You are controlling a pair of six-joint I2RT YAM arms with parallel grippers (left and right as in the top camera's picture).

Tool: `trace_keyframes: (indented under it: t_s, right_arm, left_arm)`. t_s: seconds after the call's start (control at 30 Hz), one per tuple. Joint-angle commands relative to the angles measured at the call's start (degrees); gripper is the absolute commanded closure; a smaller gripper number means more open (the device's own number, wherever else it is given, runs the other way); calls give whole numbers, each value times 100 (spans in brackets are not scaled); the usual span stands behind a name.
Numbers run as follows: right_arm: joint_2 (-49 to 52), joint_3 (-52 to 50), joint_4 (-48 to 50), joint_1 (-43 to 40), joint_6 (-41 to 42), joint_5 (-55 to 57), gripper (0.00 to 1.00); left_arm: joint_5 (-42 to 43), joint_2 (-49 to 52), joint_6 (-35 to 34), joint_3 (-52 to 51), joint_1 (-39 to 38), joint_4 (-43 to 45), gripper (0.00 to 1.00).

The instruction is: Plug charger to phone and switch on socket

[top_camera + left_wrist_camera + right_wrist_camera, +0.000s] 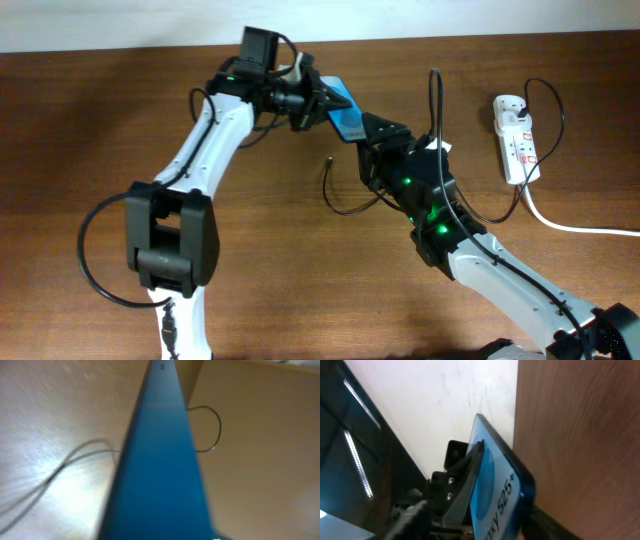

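The phone (343, 108), blue screen showing, is held tilted above the table at the back centre. My left gripper (318, 102) is shut on its upper end. My right gripper (372, 130) is opening around its lower end. The phone fills the left wrist view (160, 475), hiding my fingers there. In the right wrist view the phone (495, 485) stands at an angle, with a dark finger against it. The charger (350, 208) lies loose on the table below the phone, and its small plug (328, 158) is free. The socket (515, 138) lies at the far right, apart from both grippers.
The socket's thick white cord (570, 225) runs off to the right edge. A black cable loops over the socket. The charger cable also shows on the wood in the left wrist view (212, 430). A pale wall borders the table's far edge.
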Motion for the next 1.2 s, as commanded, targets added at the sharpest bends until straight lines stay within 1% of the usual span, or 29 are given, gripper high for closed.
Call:
trace_keyframes:
  t_s: [0.0, 0.07, 0.17, 0.23, 0.27, 0.33, 0.37, 0.4, 0.43, 0.47, 0.53, 0.57, 0.63, 0.73, 0.87, 0.93, 1.03, 1.1, 1.17]
  right_arm:
    - [-22, 118, -50, -129, -1182, -7, 31]
    - [-22, 118, -168, -199, -1934, -11, 26]
    - [-22, 118, -509, -313, -3123, -46, 19]
    - [-22, 118, -682, -345, -3783, -105, 6]
    - [-22, 118, -743, -348, -4044, -140, 4]
    - [-24, 118, -975, -350, -4758, -195, 4]
    - [-24, 118, -1095, -350, -5407, -448, 4]
    - [-22, 118, -1099, -350, -5761, -595, 7]
    - [-22, 120, -1128, -350, -5956, -671, 18]
    - [-22, 146, -1143, -352, -6083, -894, 20]
    - [-22, 343, -1429, -350, -6325, -1075, 21]
    - [-22, 603, -1899, -352, -6360, -1075, 21]
    - [35, 1143, -2719, -350, -6752, -1078, 22]
    - [433, 2415, -4336, -350, -7237, -1093, 22]
    - [1161, 3567, -5471, -348, -7377, -1176, 33]
    - [1478, 3797, -5613, -323, -7372, -1255, 41]
    - [1880, 3814, -5547, -291, -7368, -1281, 46]
    - [2282, 3814, -5442, -291, -7344, -1285, 53]
    - [2507, 3814, -5261, -278, -7326, -1469, 54]
  left_arm:
    - [155, 26, 741, 28, 326, -7, 100]
    - [234, 26, 1075, 26, 468, -114, 100]
    - [227, 26, 1622, 26, 774, -616, 100]
    - [240, 26, 1897, 26, 997, -988, 100]
    - [256, 26, 1993, 26, 1064, -1119, 100]
    - [575, 26, 2463, 26, 1300, -1425, 100]
    - [824, 26, 2721, 26, 1419, -1497, 100]
    - [1086, 26, 2927, 26, 1521, -1550, 100]
    - [1423, 26, 3121, 26, 1624, -1561, 100]
    - [1779, 26, 3265, 26, 1753, -1561, 100]
    - [2039, 26, 3265, 26, 1882, -1554, 100]
    - [2170, 26, 3263, 26, 1941, -1552, 100]
    - [2328, 26, 3348, 26, 2013, -1554, 100]
    - [2339, 26, 3604, 24, 2048, -1561, 100]
    - [2332, 26, 3860, -4, 2044, -1690, 100]
    - [2319, 26, 3908, -4, 2044, -1727, 100]
    - [2308, 26, 3908, -4, 2048, -1727, 100]
    - [2293, 26, 3908, -4, 2055, -1722, 100]
    - [2297, 26, 3906, -4, 2072, -1703, 100]
